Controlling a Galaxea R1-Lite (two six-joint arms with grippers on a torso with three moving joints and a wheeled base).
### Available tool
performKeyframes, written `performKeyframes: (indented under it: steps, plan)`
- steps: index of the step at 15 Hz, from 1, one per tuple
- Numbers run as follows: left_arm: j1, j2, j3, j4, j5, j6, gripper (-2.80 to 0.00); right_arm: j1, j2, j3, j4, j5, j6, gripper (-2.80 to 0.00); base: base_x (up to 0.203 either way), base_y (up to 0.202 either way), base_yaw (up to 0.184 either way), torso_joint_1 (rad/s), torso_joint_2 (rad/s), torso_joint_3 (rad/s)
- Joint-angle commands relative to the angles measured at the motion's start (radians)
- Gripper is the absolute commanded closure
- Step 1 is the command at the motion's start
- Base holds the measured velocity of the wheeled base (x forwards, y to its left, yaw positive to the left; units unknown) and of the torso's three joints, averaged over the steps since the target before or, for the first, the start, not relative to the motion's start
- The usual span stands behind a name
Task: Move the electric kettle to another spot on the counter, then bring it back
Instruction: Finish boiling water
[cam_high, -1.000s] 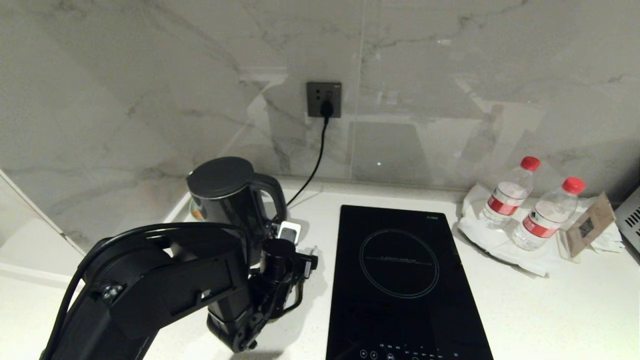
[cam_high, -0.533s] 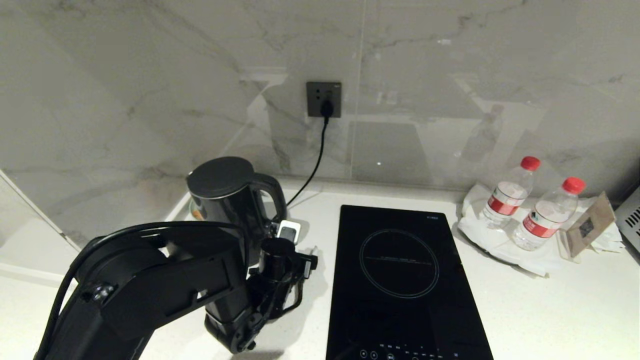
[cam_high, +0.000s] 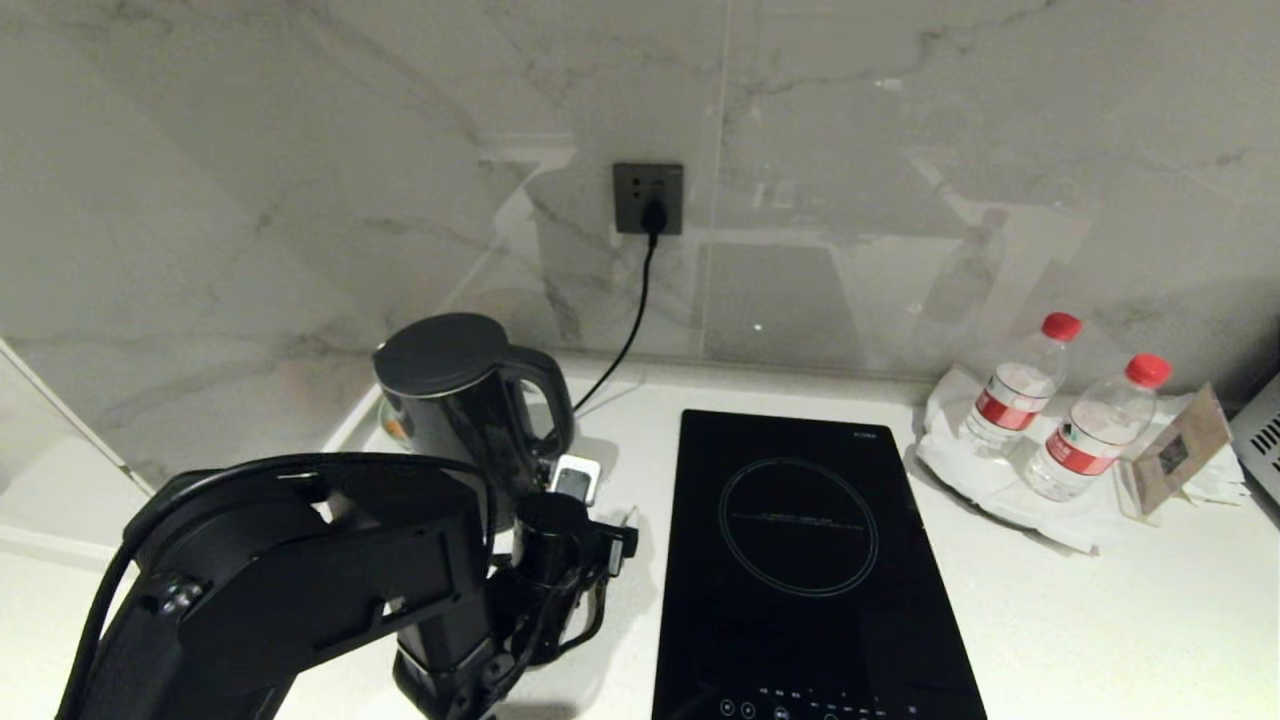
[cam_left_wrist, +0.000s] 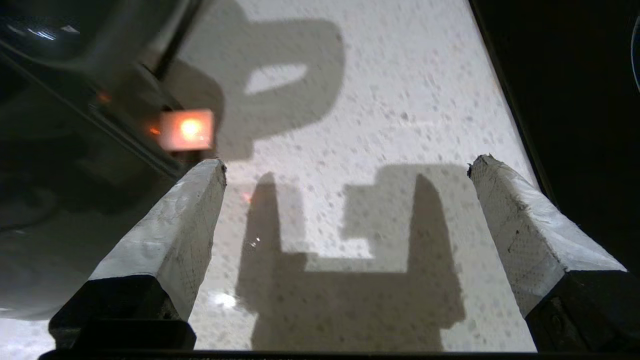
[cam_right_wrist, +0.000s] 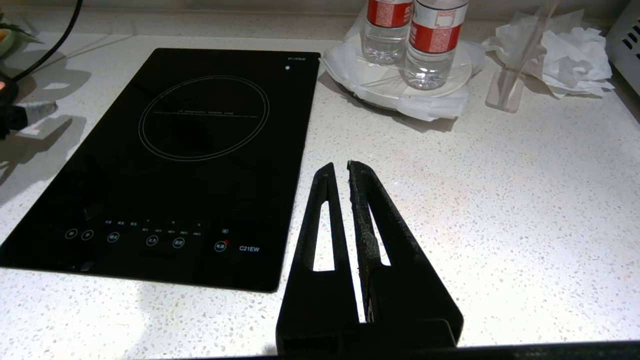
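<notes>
The glossy black electric kettle (cam_high: 455, 395) stands upright at the back left of the white speckled counter (cam_high: 1100, 620), its handle turned toward the hob. My left gripper (cam_high: 605, 535) hovers low just in front of and to the right of it, open, with nothing between the fingers. In the left wrist view the white-taped fingers (cam_left_wrist: 165, 235) spread wide over bare counter (cam_left_wrist: 360, 110); the left gripper (cam_left_wrist: 350, 165) has the kettle (cam_left_wrist: 50, 150) beside one finger, where a small orange light (cam_left_wrist: 187, 130) glows. My right gripper (cam_right_wrist: 339, 167) is parked over the counter right of the hob, shut and empty.
A black induction hob (cam_high: 800, 560) lies right of the left gripper. A black cord (cam_high: 625, 350) runs from the wall socket (cam_high: 648, 198) down behind the kettle. Two red-capped water bottles (cam_high: 1020, 385) stand on a plate at the back right, beside a small card stand (cam_high: 1180, 450).
My left arm has drawn back a little toward the counter's near edge and kept about the same height, its gripper still open. The kettle has not moved.
</notes>
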Motion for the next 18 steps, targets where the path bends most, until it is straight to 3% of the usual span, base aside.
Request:
performKeyframes:
  steps: [1,9,18]
  plan:
    - [-0.008,0.018,0.002,-0.008,0.001,0.0,-2.8,0.0,0.0,0.0,0.0,0.0,0.0,0.0,0.0,0.0,0.0,0.0,0.0,0.0]
    - [-0.016,0.085,-0.062,-0.006,0.007,0.003,-2.8,0.0,0.002,0.0,0.0,0.0,0.0,0.0,0.0,0.0,0.0,0.0,0.0,0.0]
    - [0.027,0.128,-0.126,-0.002,0.01,0.021,-2.8,0.0,0.001,0.0,0.0,0.0,0.0,0.0,0.0,0.0,0.0,0.0,0.0,0.0]
